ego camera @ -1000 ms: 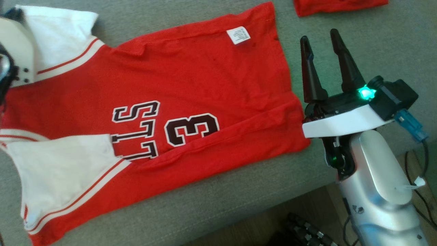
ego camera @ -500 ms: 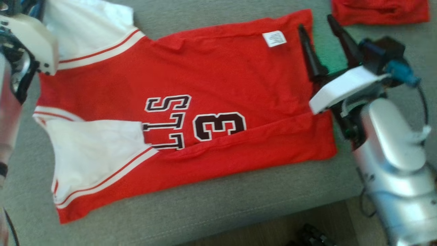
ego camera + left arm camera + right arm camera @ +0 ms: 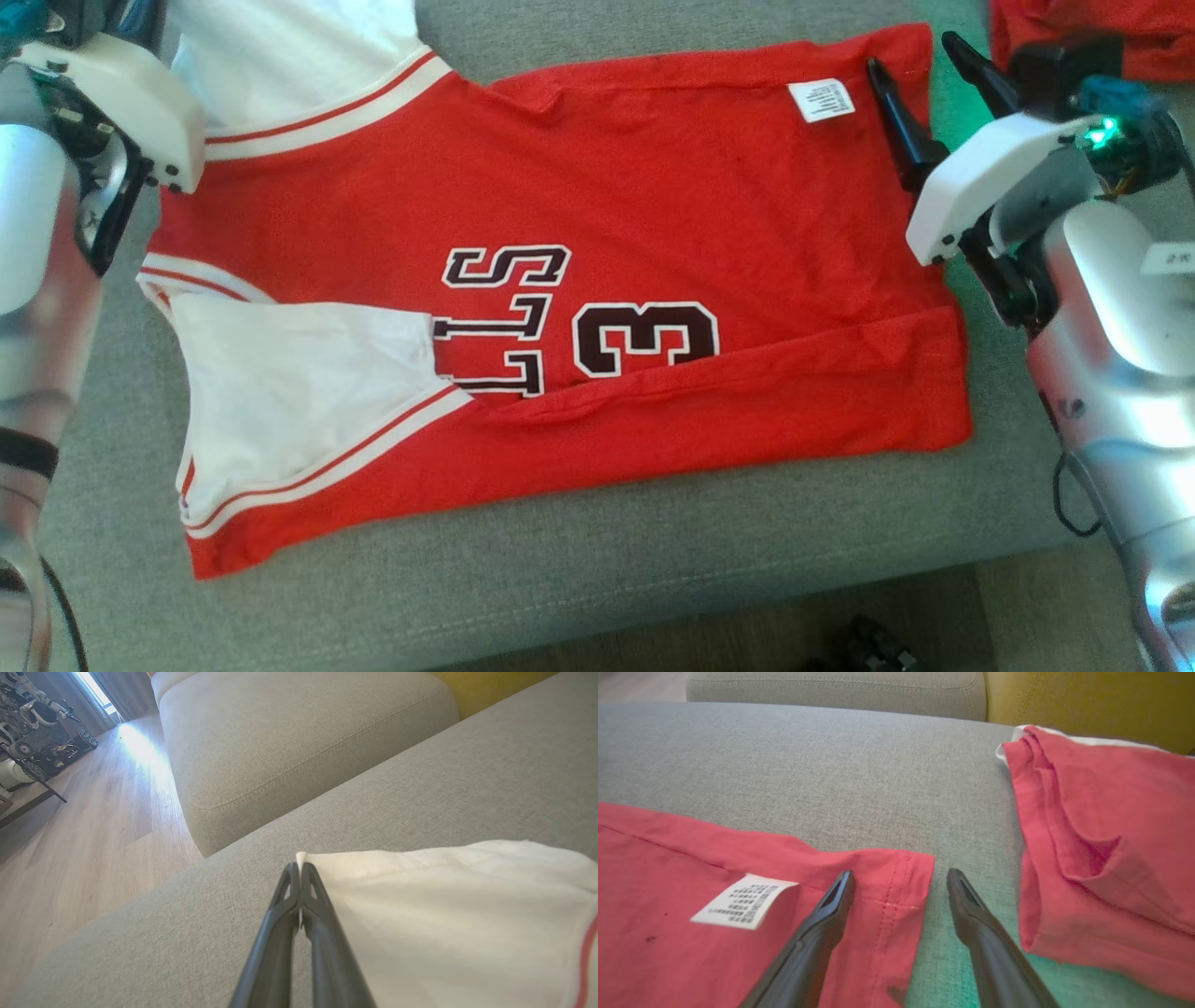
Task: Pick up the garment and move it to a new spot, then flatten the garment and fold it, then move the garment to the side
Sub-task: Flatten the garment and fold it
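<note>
Garment (image 3: 579, 205) lay spread on the grey sofa seat (image 3: 653, 560), one long side folded in

Left gripper (image 3: 299, 870) was clamped on the corner of the white sleeve (image 3: 444, 914) at the far side; right gripper (image 3: 901, 876) stood wide, one finger over the hem corner beside the care label (image 3: 745, 900), the other over bare cushion, nothing pinched; relocating and flattening looked done, and the near edge lay turned over the lettering; the far-side fold seemed next, then further folding and the move aside; a second red cloth (image 3: 1101, 835) lay near.
</note>
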Robot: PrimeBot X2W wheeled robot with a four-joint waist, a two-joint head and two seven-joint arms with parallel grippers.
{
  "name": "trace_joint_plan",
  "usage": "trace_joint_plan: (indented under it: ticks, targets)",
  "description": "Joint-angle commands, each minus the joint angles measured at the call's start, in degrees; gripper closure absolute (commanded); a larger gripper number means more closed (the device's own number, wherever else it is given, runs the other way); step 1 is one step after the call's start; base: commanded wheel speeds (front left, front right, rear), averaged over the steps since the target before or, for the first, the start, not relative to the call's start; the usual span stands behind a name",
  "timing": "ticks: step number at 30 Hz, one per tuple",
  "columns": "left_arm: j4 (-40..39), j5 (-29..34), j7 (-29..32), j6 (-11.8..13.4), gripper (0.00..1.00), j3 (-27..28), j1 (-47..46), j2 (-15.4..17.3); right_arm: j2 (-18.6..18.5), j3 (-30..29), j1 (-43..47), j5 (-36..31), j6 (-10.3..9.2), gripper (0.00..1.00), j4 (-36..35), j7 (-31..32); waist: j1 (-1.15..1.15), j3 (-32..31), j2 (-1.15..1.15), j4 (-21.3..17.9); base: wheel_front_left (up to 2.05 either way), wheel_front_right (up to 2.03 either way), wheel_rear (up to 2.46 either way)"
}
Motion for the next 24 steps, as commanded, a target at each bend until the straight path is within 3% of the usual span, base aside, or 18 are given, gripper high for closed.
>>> trace_joint_plan:
  ticks: [1,11,12,13,24]
  targets:
    - [-1.8,0.1,-0.4,0.4,1.0,1.3,-3.1,2.1,-0.6,1.2,-1.1,0.9,0.37,0.0,-0.5,0.0,0.0,0.3,0.0,0.3,0.0,0.0,0.0]
    - [-2.7,-0.1,-0.5,0.5,1.0,0.5,-4.5,1.7,-1.7,5.7,-5.0,5.5,0.37,0.0,5.0,1.4,0.0,1.8,0.0,1.4,0.0,0.0,0.0]
    - [-2.6,-0.1,-0.6,0.6,1.0,0.4,-4.4,1.6,-1.6,6.5,-5.1,6.3,0.37,0.37,5.5,1.8,0.0,1.8,0.0,1.6,0.0,0.0,0.0]
    - [-2.5,-0.2,-0.7,0.6,1.0,0.3,-4.3,1.5,-1.7,7.3,-5.2,7.0,0.37,1.0,5.7,2.0,0.0,1.7,0.0,1.7,0.0,0.0,0.0]
    - [-2.0,-1.1,-2.3,1.7,1.0,1.0,-5.3,2.4,-2.8,8.5,-8.5,10.5,0.37,1.0,8.8,-4.3,0.0,1.5,0.0,2.2,0.0,0.0,0.0]
